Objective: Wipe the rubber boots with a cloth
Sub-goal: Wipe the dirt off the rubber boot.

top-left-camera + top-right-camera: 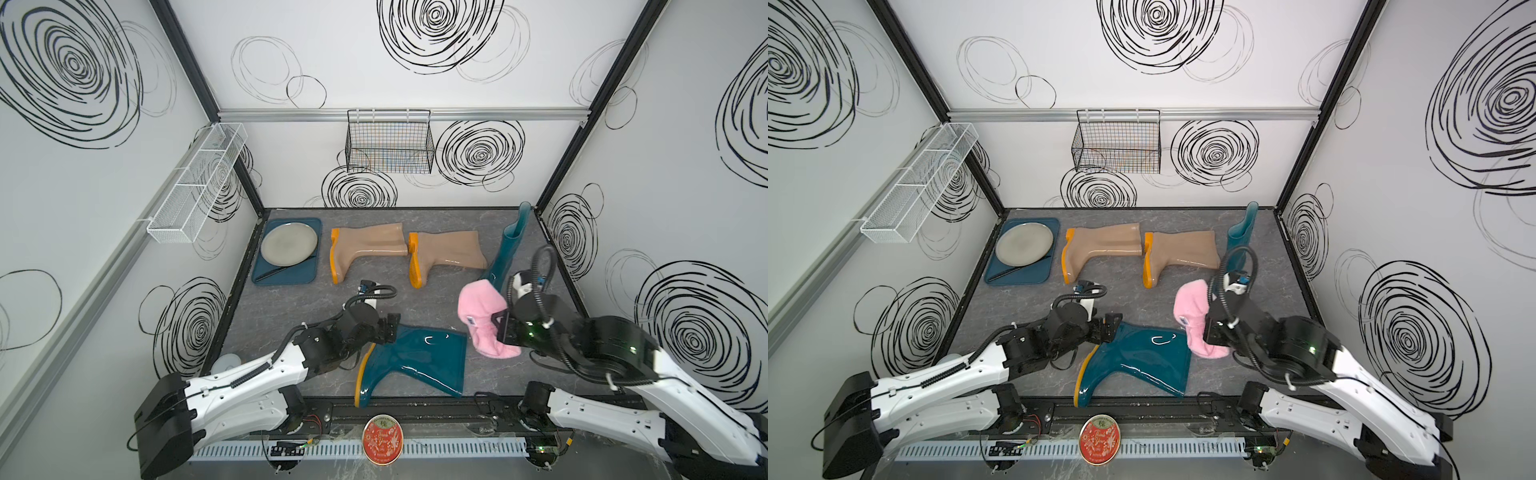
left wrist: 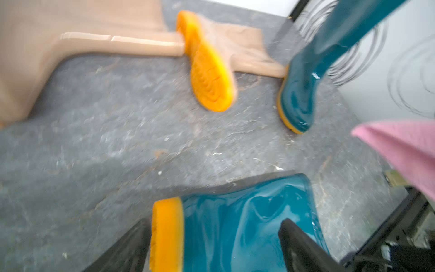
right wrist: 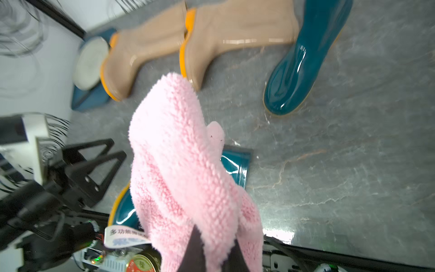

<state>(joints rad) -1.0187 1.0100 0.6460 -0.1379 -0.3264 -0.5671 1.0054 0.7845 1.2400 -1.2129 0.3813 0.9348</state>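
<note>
Lying nearest: round red printed tin [image 1: 382, 438], at the front edge.
Desk: grey marble-veined matt desk [image 1: 291, 316].
Near boot: glossy dark teal rubber boot [image 1: 419, 361], orange-yellow sole, flat on its side at the desk's front.
Left end effector: left end effector [image 1: 392, 327], black fingers spread wide, straddling that boot's heel; contact cannot be told.
Right end effector: right end effector [image 1: 498, 329], clamped on a fluffy pink terry cloth [image 1: 482, 305], which is bunched just beside the lying boot's open top. A small white tag [image 3: 124, 237] dangles.
Standing boot: second dark teal boot [image 1: 509, 245], upright, near the right wall.
Beige pair: translucent beige-tan rubber boot [image 1: 370, 245] on its side beside the tray; second beige-tan boot [image 1: 451, 251] lying between it and the standing boot; ribbed orange soles.
Far left: dark teal rectangular tray [image 1: 307, 274] bearing a round grey plate [image 1: 289, 243].
Walls: black wire basket [image 1: 388, 141] on the back wall; white mesh basket [image 1: 199, 183] on the left.
</note>
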